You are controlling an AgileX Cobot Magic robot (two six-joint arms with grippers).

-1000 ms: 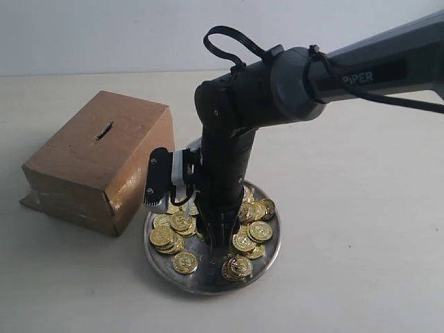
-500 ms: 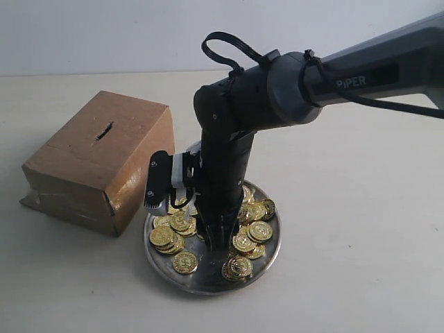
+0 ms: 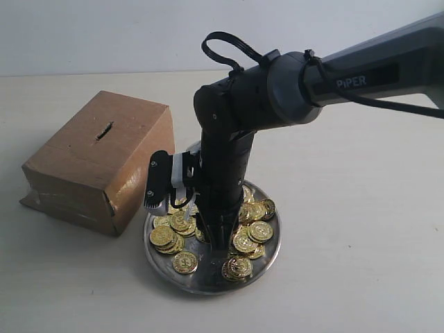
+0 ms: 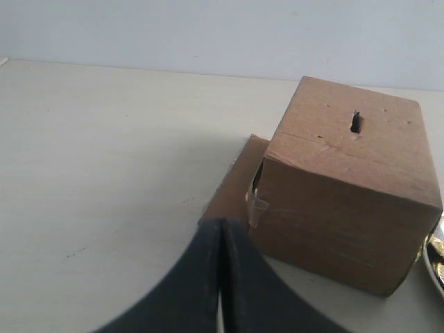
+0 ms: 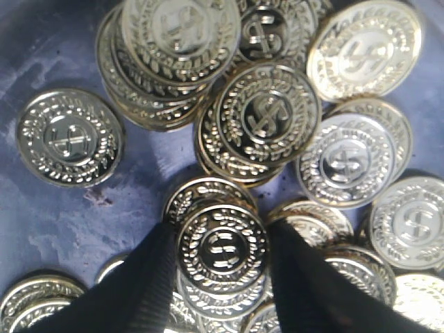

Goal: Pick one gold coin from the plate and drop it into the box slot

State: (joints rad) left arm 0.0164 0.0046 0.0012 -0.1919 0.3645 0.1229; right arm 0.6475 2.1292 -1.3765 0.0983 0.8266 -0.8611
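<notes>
The silver plate holds several gold coins and stands right of the brown cardboard box, whose top carries the dark slot. My right gripper points straight down into the plate. In the right wrist view its two black fingers press on opposite edges of one gold coin, which lies on top of a small stack; the right gripper is shut on it. My left gripper is shut and empty, well above the table beside the box, with the slot in sight.
More coins crowd round the gripped one, some stacked. A single coin lies apart on the plate's bare floor. A cardboard flap juts from the box base. The plate's edge shows beyond the box.
The right arm dipped slightly toward the plate between the earliest frame and the middle one, then stayed still. Box, plate and coins kept their places.
</notes>
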